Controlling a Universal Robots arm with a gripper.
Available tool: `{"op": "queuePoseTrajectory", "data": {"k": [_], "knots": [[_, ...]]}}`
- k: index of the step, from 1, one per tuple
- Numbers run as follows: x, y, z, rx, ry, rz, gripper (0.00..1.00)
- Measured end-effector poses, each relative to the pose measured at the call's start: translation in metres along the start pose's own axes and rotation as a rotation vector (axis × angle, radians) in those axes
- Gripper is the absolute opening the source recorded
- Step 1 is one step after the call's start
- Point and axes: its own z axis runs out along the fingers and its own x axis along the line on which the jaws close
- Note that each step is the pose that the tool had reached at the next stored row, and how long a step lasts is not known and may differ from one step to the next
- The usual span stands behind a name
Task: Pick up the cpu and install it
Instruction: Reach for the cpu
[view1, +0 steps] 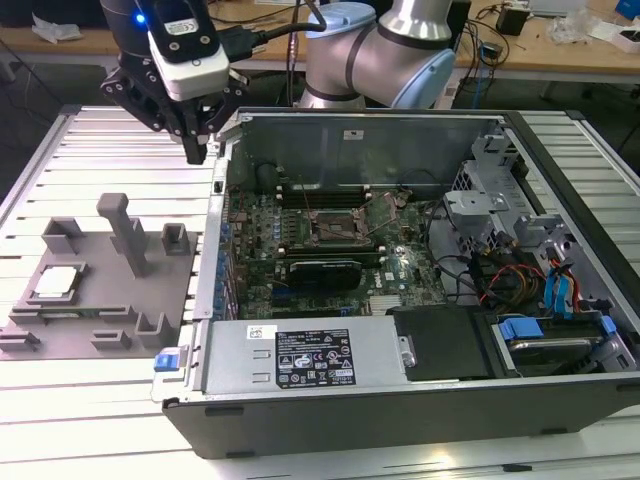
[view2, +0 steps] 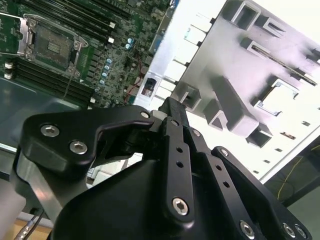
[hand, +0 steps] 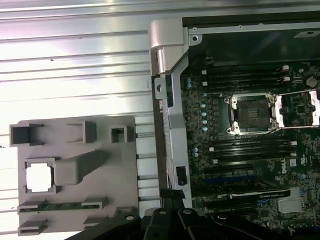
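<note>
So, gripper (view1: 195, 152): it hovers up in the air, black fingers pinched together tip to tip with nothing between them. Empty-handed!
Gripper in both wrist views (view2: 172, 107) (hand: 170, 194): same story, a closed point aimed down at the strip between the fixture and the case.
Cpu (view1: 55, 282): a pale silver square lying flat in a square recess of the fixture. It is well apart from the fingers, far below them and off to the exterior view's left, and nothing touches it. Both wrist views catch it too (hand: 39, 177) (view2: 274, 97).
Fixture (view1: 110, 290): a grey block of posts and pockets resting on the table, lower than the fingers. Its edge is nearer to them than the cpu is.
Socket (view1: 330, 228): it sits on the green motherboard (view1: 400, 270) with its metal bracket (view1: 385, 210) swung up. From the fingers it is on the opposite side to the cpu, toward the exterior view's right.
Case (view1: 350, 130): open, lying on its side, with its end wall just beside the fingers.
Table (view1: 90, 140): slatted metal, directly under the fingertips.
</note>
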Motion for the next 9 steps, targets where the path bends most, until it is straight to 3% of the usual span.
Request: {"op": "queuePoseTrajectory", "data": {"k": [9], "knots": [[0.0138, -0.001, -0.0003, 0.0, 0.0, 0.0, 0.11]]}}
